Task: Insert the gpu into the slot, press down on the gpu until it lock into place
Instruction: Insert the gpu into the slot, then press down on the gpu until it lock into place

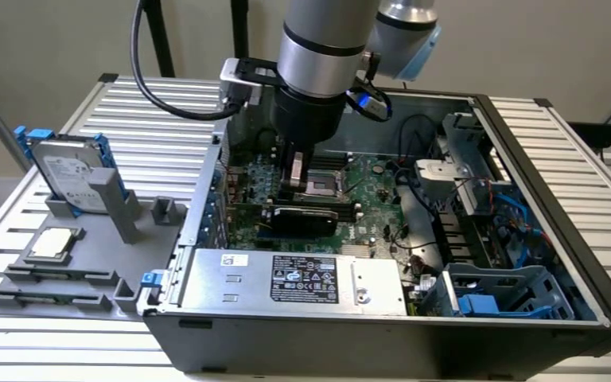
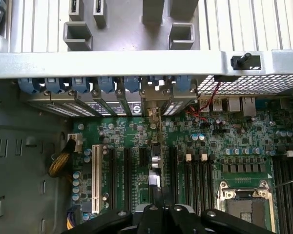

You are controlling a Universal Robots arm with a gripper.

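Just behind the silver power-supply box (image 1: pixel 295 278), the gpu (image 1: pixel 300 221) is being seen standing on edge. Beyond and above that box, the gripper (image 1: pixel 301 171) is being held clenched over the card; contact cannot be told.

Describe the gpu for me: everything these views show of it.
The gpu is a flat black rectangular card with a glossy, plastic-looking dark shroud. It stands on its long edge on the green motherboard inside the open case, between the processor socket and the silver power-supply box. The shut gripper is close above it; contact cannot be confirmed.
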